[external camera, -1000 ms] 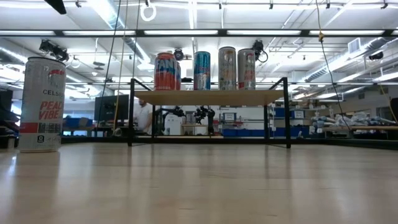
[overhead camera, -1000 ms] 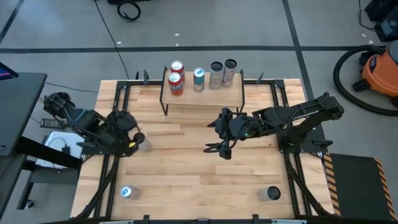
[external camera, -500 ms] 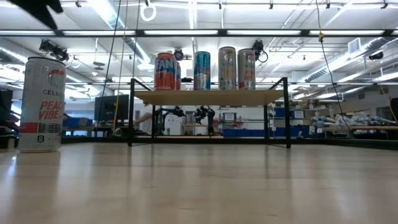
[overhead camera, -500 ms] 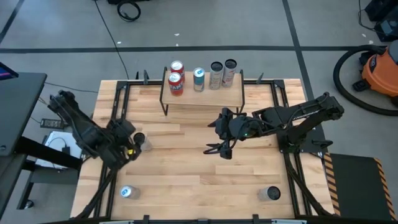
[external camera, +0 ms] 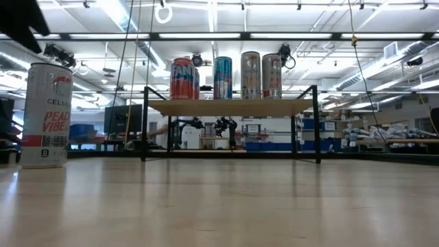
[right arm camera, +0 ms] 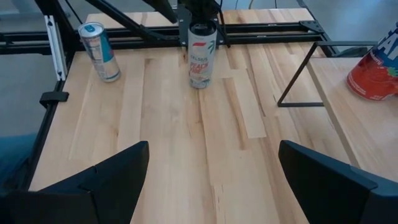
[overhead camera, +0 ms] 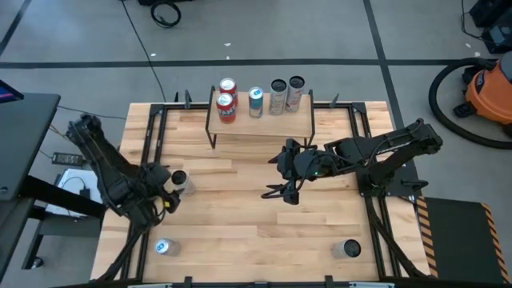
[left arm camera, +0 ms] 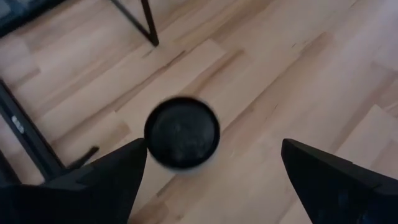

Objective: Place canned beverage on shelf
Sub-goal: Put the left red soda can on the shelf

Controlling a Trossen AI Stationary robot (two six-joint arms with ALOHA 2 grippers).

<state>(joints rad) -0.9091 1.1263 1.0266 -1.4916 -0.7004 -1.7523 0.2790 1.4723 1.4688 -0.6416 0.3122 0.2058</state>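
The shelf point(overhead camera: 260, 122), a light wooden board on thin black legs, stands at the table's far middle with several cans on it, among them two red ones point(overhead camera: 226, 106) and a blue one point(overhead camera: 256, 102). On the table's left stands an upright white can point(overhead camera: 181, 183) with a dark top point(left arm camera: 182, 132). My left gripper point(overhead camera: 162, 197) hovers open just near-left of it and above it, its fingers point(left arm camera: 124, 165) wide apart. My right gripper point(overhead camera: 281, 194) hangs open over the table's middle, holding nothing.
A blue can point(overhead camera: 162, 248) stands near the table's front left corner and a grey-topped can point(overhead camera: 348, 250) near the front right. In the right wrist view the white can point(right arm camera: 201, 55) and the blue can point(right arm camera: 99, 42) stand apart. Bare wood lies between the arms.
My left arm has swung toward the table's near edge and come down, its wrist rolling, so the gripper now sits lower, on the near-left side of the white can. It has stayed open. The cans have not moved.
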